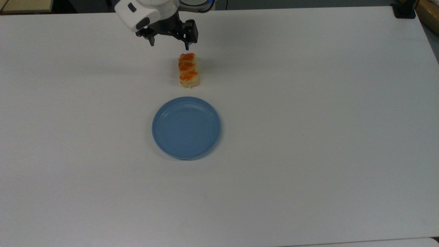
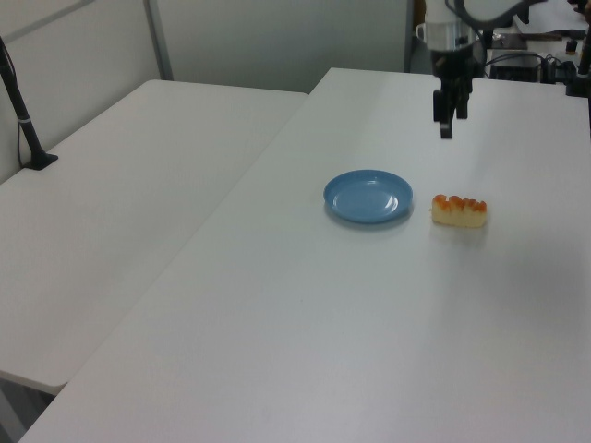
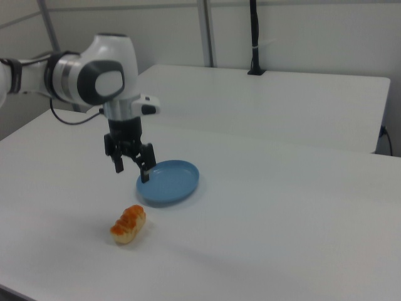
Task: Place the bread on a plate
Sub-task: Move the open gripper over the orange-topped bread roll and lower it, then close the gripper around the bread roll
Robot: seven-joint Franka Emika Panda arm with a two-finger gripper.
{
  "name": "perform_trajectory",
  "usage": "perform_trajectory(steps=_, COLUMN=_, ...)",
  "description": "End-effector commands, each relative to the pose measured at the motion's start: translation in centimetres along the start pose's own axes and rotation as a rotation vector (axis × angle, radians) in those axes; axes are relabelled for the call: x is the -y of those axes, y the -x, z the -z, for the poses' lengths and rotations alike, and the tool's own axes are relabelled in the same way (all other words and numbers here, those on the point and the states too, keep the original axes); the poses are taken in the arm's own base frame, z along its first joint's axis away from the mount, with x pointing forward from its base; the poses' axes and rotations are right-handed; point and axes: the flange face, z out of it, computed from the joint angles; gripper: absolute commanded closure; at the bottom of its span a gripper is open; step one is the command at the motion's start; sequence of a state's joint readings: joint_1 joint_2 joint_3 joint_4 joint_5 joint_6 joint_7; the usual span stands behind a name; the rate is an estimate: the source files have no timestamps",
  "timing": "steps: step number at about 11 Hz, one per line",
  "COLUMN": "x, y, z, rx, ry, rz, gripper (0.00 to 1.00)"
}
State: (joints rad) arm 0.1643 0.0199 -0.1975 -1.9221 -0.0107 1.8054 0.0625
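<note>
Lying under the open tool (image 3: 131, 172): bread (image 3: 128, 224).

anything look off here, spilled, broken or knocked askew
Nothing stands out. The pale-tan bread roll with orange glazed bumps lies whole on the white table, apart from the round light-blue plate, which sits flat and bare. The black two-finger gripper hangs open above the table.
</note>
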Motion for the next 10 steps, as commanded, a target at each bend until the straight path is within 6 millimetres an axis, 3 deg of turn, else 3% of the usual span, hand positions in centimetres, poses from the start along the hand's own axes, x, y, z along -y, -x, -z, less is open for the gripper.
perform_trajectory(steps=1, x=0.4, y=1.1, z=-4.0, rx=-0.017, ry=0.031, rz=0.043, gripper=0.00)
perform_trajectory(steps=4, x=0.4, y=1.5, z=-6.8, rx=-0.026, ry=0.031, rz=0.069, gripper=0.00)
perform_trajectory(steps=8, x=0.4, y=2.8, z=-12.6, rx=-0.031, ry=0.070, rz=0.121, gripper=0.00)
perform_trajectory(steps=10, x=1.1, y=3.2, z=-13.6, rx=-0.025, ry=0.071, rz=0.135, gripper=0.00)
